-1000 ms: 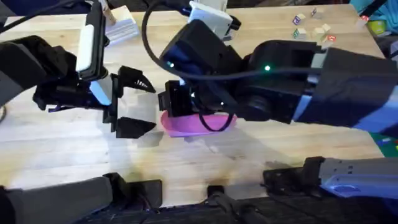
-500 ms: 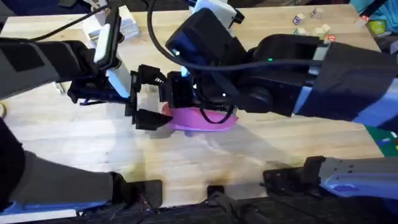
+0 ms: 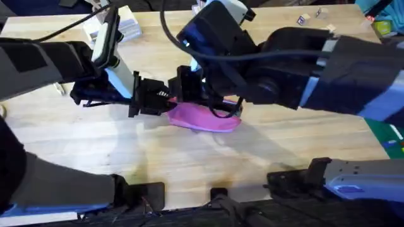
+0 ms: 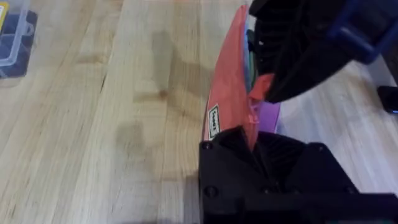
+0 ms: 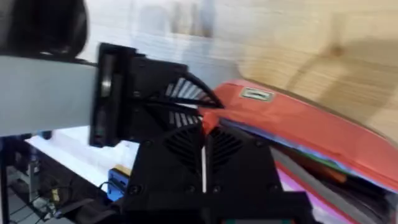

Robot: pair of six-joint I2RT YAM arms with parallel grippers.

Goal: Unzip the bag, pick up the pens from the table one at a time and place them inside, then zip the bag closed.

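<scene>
The pink bag lies mid-table with its reddish-orange zipper strip turned up. My left gripper is shut on the bag's left end, and the strip's end runs in between its black fingers. My right gripper hangs over the same end, shut, with an orange zipper pull at its tip. In the right wrist view its fingers press together in front of the strip. The bag's mouth gapes and thin coloured things show inside. No pens lie in view on the table.
White boxes stand at the back left and another white box sits behind the right arm. Small blocks are scattered at the back right. A clear plastic organizer sits at the back middle of the table, behind the right arm.
My left gripper moved right from open beside the bag and shut on its left end. The right gripper shifted slightly back.
</scene>
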